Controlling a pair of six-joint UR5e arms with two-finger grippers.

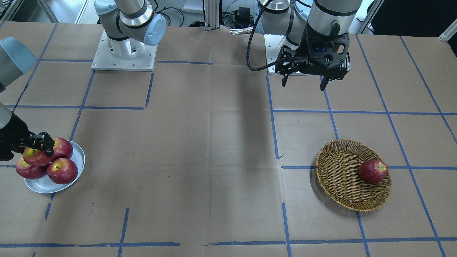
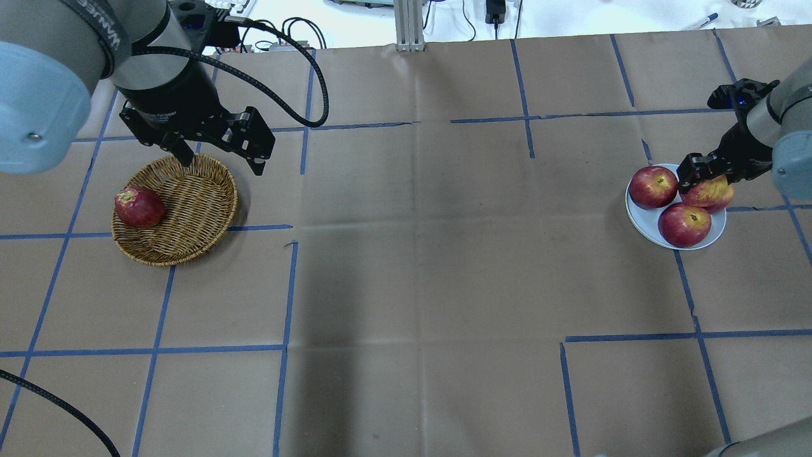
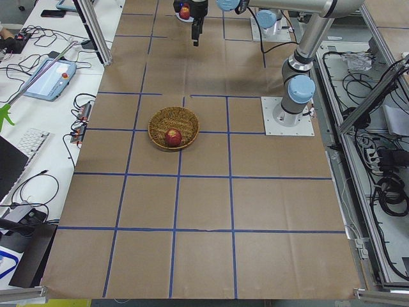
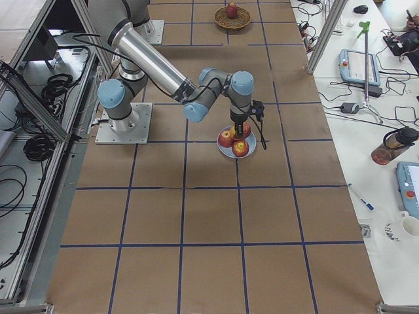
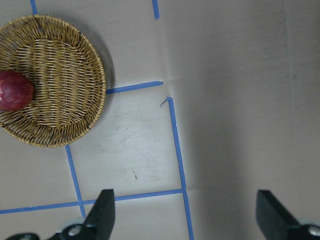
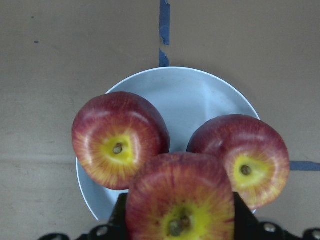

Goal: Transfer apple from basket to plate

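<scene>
The right hand (image 1: 42,145) is letting go of the apple (image 6: 180,200), the lighter, streaky one with a broad yellow patch around its stem hollow. In the right wrist view, the two dark fingers (image 6: 120,217) are at its sides. The apple is over the plate (image 6: 200,95), at the edge nearer the right arm. It overlaps two darker apples that lie on the plate: one darker apple (image 6: 120,145) on one side and a second darker apple (image 6: 245,160) on the other, both stem up. Whether this apple rests on the plate or on its neighbours, I cannot tell. The pale plate sits on the brown paper-covered bench (image 1: 214,160), which is crossed by blue tape lines (image 1: 275,135), near the end on the robot's right.

The left hand (image 1: 303,81) is released, with its two fingers spread wide and nothing between them. It hangs above the bench, pointing down and clear of the basket (image 2: 196,197). The wicker basket sits well apart from the plate, towards the other end of the bench. It holds a single dark red apple (image 2: 138,207) lying against its rim on the side away from the plate.
</scene>
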